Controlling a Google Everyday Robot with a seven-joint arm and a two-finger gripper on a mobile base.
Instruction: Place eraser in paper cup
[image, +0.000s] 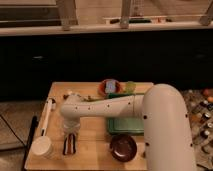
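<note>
End effector (70, 135): fingers together, low over eraser (70, 146); paper cup (42, 147) near the eraser, upright on table (95, 147).

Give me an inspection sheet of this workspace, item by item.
surface: wooden table, bare wood showing at the front.
job's things: eraser lying flat near the front; paper cup upright beside it, picture-left, apart from it.
clutter: white marker pen, maroon bowl, orange bowl holding something blue, green tray.
grippers: end effector shut, down at the eraser's far end; grip not confirmable.
cables: nothing seen for certain; thin dark strip along the table's picture-left edge.
surroundings: dark cabinet front behind; small items at picture-right.
</note>
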